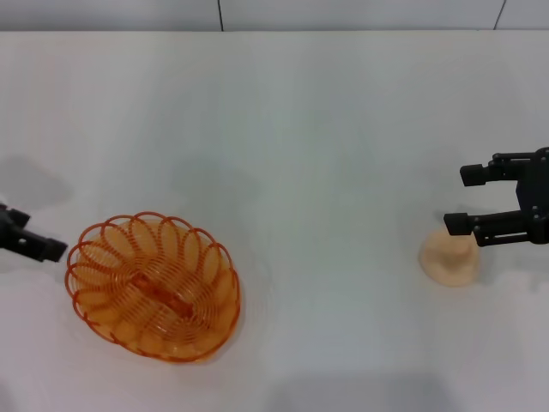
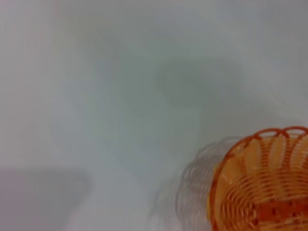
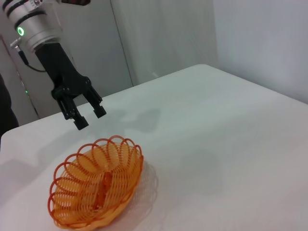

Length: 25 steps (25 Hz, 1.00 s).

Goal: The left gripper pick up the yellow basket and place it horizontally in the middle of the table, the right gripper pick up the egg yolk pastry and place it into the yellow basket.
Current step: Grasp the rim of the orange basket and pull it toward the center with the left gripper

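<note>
The yellow basket [image 1: 153,287] sits on the white bench [image 1: 300,154] at the near left. The left gripper [image 3: 87,116] hangs above its left rim, fingers spread, holding nothing. At the right, the right gripper [image 1: 459,199] has its fingers spread, the nearer one over the egg yolk pastry [image 1: 448,258].
</note>
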### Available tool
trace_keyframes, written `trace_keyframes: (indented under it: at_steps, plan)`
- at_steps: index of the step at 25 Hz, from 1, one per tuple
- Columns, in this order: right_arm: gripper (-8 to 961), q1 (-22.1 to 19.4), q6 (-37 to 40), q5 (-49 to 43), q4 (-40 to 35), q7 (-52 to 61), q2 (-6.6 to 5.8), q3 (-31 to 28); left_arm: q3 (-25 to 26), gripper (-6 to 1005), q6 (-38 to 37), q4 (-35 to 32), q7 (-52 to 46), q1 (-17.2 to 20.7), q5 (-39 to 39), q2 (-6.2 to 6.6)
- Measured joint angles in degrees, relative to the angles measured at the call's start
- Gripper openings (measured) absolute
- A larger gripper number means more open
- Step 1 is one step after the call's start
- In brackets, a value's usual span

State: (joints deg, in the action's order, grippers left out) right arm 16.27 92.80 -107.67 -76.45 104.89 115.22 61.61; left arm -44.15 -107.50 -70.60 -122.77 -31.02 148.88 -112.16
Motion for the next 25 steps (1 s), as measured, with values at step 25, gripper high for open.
trace_keyframes:
  at_steps: [25]
  plan:
    - [778, 0.12, 0.43, 0.64, -0.01, 0.66, 0.0, 0.09, -4.84, 876, 5.93, 9.9, -10.83, -7.89, 7.63, -2.22]
